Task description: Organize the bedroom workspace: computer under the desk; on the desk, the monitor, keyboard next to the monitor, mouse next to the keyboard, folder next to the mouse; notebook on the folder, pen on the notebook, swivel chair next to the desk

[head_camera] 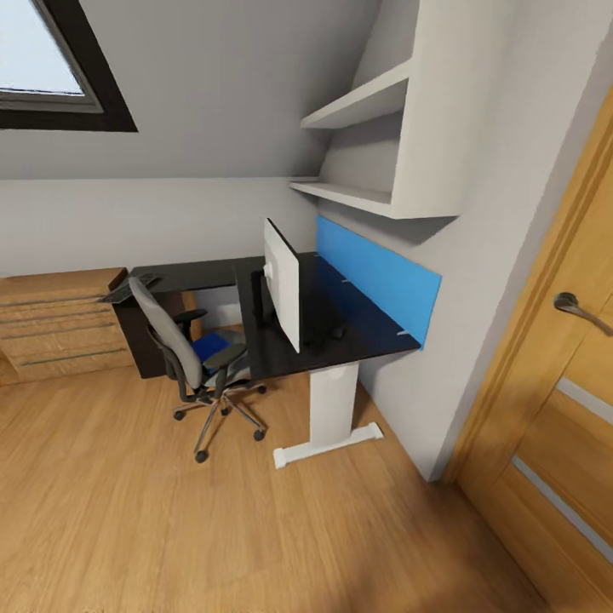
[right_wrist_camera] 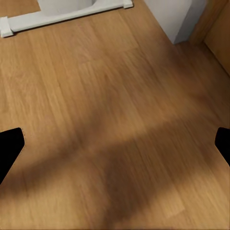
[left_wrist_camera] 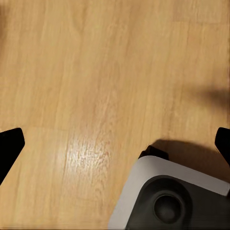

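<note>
Blue folder [head_camera: 209,346] on chair [head_camera: 183,345] beside worktop [head_camera: 358,328]; monitor [head_camera: 282,283] upright. Both jaws apart, empty. Risk: castors may roll the chair when reached.

Head view bright, even daylight; skylight [head_camera: 38,60] upper left blown out white. Wide-angle bend at edges, door [head_camera: 553,409] at right leans. Render soft, slightly blurry. Under my left wrist, glare patch on floor [left_wrist_camera: 88,153] lower centre. Right wrist: broad soft shadows across centre, dimmer.
</note>
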